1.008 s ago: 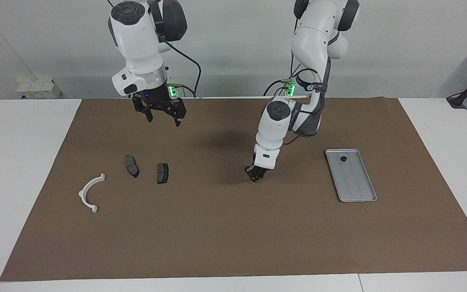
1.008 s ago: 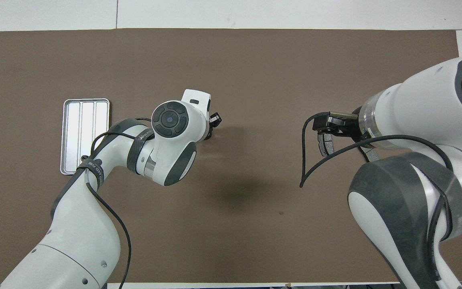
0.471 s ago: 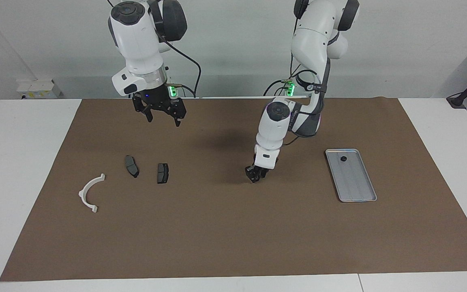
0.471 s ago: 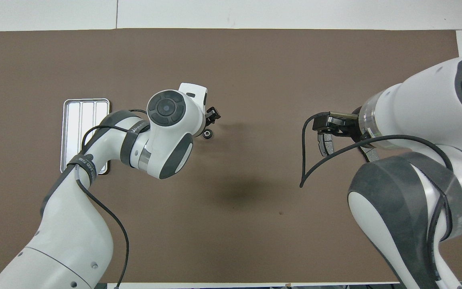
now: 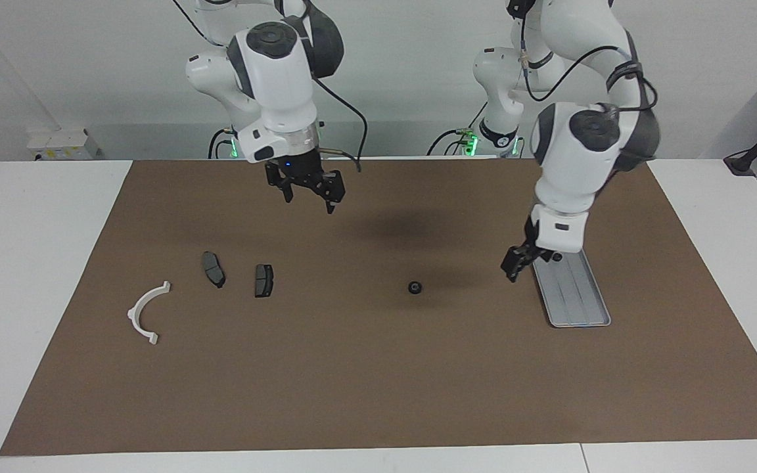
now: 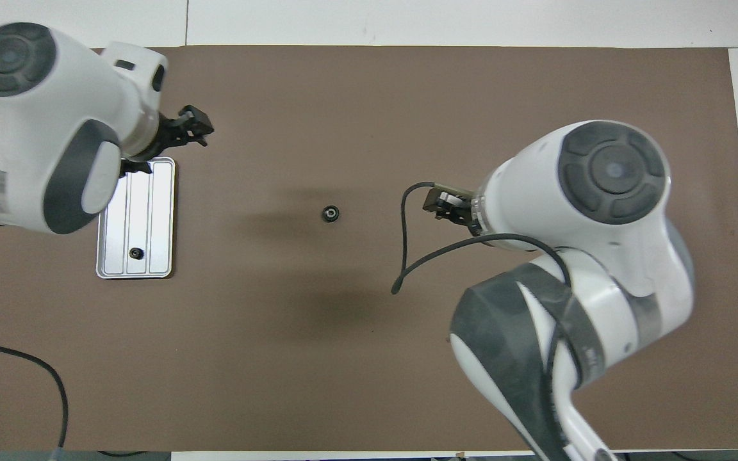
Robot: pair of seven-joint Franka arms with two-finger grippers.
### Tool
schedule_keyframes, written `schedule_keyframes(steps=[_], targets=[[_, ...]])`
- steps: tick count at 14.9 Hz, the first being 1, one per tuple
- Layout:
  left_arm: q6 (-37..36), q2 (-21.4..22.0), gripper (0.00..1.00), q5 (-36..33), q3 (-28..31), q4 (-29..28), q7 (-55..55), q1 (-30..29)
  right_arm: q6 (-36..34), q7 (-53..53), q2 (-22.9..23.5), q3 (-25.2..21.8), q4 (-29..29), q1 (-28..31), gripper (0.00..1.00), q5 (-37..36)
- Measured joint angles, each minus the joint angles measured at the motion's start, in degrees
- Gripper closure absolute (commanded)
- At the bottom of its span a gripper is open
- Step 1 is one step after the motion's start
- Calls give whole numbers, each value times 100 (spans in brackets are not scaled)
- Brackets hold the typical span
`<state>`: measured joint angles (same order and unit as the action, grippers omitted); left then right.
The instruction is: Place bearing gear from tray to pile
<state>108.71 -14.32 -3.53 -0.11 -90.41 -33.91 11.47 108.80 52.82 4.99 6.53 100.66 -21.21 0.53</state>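
One small black gear (image 5: 415, 287) sits loose on the brown mat (image 5: 378, 368) covering the surface, between the tray (image 5: 579, 299) and the two brake pads (image 5: 213, 269), and a second gear (image 6: 136, 253) lies inside the tray at its end nearer the robots. The left hand (image 5: 522, 262) hangs empty just beside the tray's edge, with its fingers wide open. The right hand (image 5: 309, 190) is spread open and empty in the air, with the white bracket (image 5: 145, 311) lying well away from the tray toward the right arm's end.

one high camera faces the robots, one looks steeply down; both share the brown mat (image 5: 378, 368).
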Motion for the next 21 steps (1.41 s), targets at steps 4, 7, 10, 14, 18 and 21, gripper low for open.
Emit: schedule_keyframes(steps=[4, 7, 10, 14, 18, 21], targets=[[-231, 87, 0, -6, 23, 68, 1599, -1081, 154, 1037, 1133, 2, -890, -782, 5, -262], [-240, 170, 0, -6, 22, -303, 2308, -1553, 267, 1431, 2001, -10, -1611, -1053, 5, -507], [311, 426, 0, -1, 11, -1061, 2526, -1697, 392, 2112, 3090, -21, -2528, -1395, 5, -987], [1207, 863, 0, 169, -98, -2263, 2464, -1650, 521, 2224, 4005, -69, -3422, -1420, 5, -1051], [1462, 1213, 0, 228, -134, -3020, 2117, -1396, 593, 2224, 4381, -92, -3749, -1411, 8, -1051], [1752, 1438, 0, 232, -141, -3560, 1951, -1250, 632, 2200, 4441, -88, -3761, -1365, 8, -957]])
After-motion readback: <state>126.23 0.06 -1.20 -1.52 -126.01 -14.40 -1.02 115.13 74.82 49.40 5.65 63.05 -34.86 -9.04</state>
